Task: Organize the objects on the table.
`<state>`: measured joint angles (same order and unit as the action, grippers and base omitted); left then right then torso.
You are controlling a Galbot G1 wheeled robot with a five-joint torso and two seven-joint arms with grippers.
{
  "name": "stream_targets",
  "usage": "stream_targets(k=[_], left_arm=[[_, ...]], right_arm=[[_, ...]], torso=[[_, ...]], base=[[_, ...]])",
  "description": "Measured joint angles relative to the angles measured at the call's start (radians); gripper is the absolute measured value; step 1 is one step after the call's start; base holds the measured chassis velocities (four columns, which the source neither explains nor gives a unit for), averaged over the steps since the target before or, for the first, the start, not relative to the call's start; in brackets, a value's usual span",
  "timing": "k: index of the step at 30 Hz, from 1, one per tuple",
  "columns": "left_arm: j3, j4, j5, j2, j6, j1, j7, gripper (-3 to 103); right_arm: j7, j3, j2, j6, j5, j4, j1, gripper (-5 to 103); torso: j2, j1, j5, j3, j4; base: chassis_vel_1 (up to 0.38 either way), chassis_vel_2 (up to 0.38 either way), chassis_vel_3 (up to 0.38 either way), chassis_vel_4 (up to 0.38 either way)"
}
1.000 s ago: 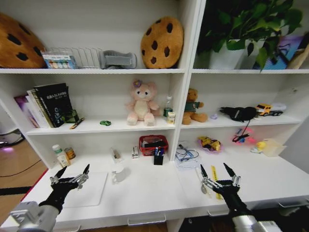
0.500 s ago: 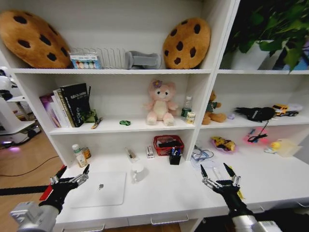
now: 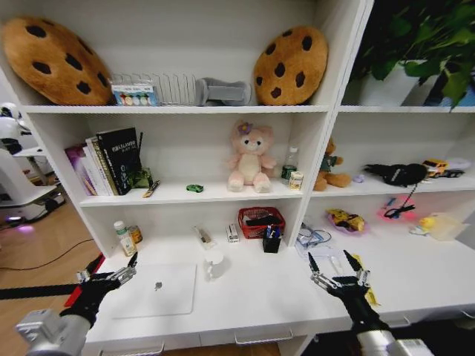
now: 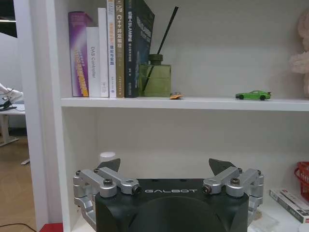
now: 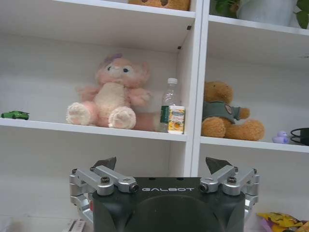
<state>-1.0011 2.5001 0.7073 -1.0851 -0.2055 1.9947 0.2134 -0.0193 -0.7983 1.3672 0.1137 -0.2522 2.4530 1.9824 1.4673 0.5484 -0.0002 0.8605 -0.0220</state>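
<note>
Head view: we hold left gripper (image 3: 113, 268) beside closed silver laptop (image 3: 157, 289), right gripper (image 3: 335, 265) over white desk (image 3: 260, 297), both spread apart, empty.

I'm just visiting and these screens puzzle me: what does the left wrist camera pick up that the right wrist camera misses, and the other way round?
Only the left wrist view has the row of books and a green reed-diffuser bottle, with the open left gripper in front. Only the right wrist view has the whole pink plush bear, a small bottle, a brown teddy and the open right gripper. Both catch the green toy car on the white shelf board.
</note>
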Motion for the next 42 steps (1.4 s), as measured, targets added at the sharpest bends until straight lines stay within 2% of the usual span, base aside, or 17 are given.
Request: stream_targets(k=[14, 33, 42], left_arm=[[0.0, 0.0, 0.0, 0.0, 0.0, 0.0, 0.0, 100], [0.0, 0.0, 0.0, 0.0, 0.0, 0.0, 0.0, 100], [0.0, 0.0, 0.0, 0.0, 0.0, 0.0, 0.0, 100]], right_arm=[[0.0, 0.0, 0.0, 0.0, 0.0, 0.0, 0.0, 100], [0.0, 0.0, 0.0, 0.0, 0.0, 0.0, 0.0, 100], [0.0, 0.0, 0.0, 0.0, 0.0, 0.0, 0.0, 100]], torso=[[0.0, 0.0, 0.0002, 0.0, 0.0005], [0.0, 0.0, 0.0003, 0.0, 0.0001], [0.0, 0.0, 0.0004, 0.0, 0.0002]], base=[[0.153, 0.151, -0.158, -0.148], [0.004, -0.004, -0.004, 0.008], [0.131, -0.149, -0.146, 0.136]])
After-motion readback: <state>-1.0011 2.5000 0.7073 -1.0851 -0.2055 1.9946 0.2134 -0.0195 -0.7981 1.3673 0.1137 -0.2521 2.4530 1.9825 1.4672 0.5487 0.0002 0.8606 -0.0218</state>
